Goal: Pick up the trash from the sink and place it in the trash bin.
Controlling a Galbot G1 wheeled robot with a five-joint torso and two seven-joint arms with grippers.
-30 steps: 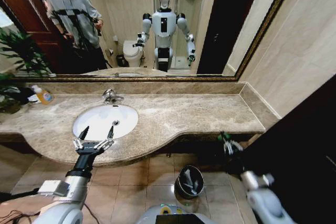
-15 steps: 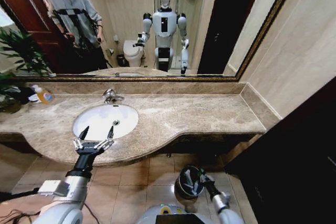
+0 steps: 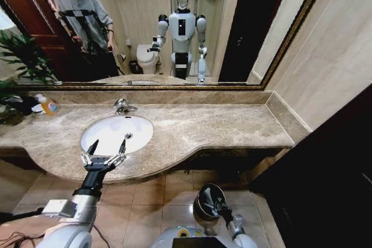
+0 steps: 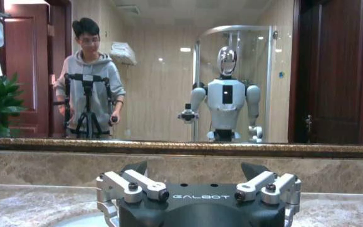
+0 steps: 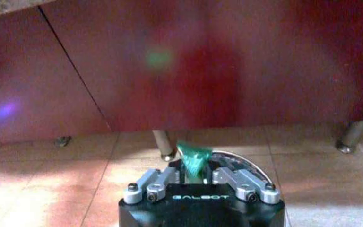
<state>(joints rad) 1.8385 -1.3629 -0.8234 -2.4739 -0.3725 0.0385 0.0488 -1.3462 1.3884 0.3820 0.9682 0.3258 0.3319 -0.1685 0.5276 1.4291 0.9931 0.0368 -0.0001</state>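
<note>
A white oval sink (image 3: 117, 133) with a chrome faucet (image 3: 122, 106) sits in a mottled brown marble counter (image 3: 221, 125), its basin bare. An orange soap bottle (image 3: 47, 105) stands near the counter's left end beside a leafy plant (image 3: 20, 62). Over the counter's front lip, just before the basin, the left gripper (image 3: 107, 146) hovers with its two black-tipped fingers spread wide; the left wrist view shows the same gripper (image 4: 194, 169) facing the mirror (image 4: 188, 71).

Down on the tan floor tiles, the round black bin (image 3: 208, 201) stands with its glossy rim catching the light. The right gripper (image 3: 220, 203) hangs over it, and the right wrist view shows its fingers (image 5: 168, 177) closed on a small green item (image 5: 194, 158), the bin's rim (image 5: 247, 163) showing directly beneath against the tan floor tiles.

Compared with half a second earlier, the right arm has drawn slightly nearer the robot's base above the bin, while the left gripper has not moved.
</note>
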